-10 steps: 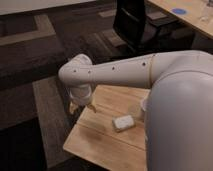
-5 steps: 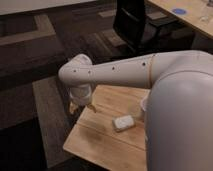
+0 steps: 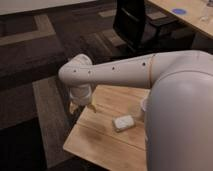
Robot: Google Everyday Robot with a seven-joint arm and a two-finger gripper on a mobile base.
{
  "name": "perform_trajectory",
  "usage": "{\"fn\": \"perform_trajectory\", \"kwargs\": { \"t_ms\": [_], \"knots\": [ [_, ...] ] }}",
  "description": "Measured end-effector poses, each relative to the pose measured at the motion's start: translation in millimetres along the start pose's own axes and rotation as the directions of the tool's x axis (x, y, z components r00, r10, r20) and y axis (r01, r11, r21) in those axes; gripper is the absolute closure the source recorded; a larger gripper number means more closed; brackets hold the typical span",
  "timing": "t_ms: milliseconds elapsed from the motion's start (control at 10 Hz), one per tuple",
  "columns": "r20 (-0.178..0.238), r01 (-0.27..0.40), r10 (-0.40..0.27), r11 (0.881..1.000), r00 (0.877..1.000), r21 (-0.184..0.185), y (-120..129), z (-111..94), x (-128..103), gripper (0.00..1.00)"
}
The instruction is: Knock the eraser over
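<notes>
**A:** Office with dark carpet (image 3: 40,75) and a black chair (image 3: 132,25); a wooden table (image 3: 100,142) stands in front. Where is the gripper?

**B:** The gripper (image 3: 78,106) hangs under the arm (image 3: 115,72) at the table's far left edge. How wide it stands cannot be told.

**A:** And the eraser?

**B:** The eraser (image 3: 123,122) sits mid-table, right of the gripper and apart from it, near a white cup (image 3: 143,105).

**A:** What has changed in the last second?

**B:** Nothing visible; arm and eraser keep their places. The knock appears not yet begun, and a sweep rightward seems needed.
</notes>
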Motion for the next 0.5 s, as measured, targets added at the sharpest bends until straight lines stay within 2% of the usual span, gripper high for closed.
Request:
{"fn": "perform_trajectory", "kwargs": {
  "t_ms": [500],
  "knots": [
    [-0.005, -0.013, 0.013, 1.0, 1.0, 0.0, -5.6, 1.8, 5.2, 0.35]
  ]
}}
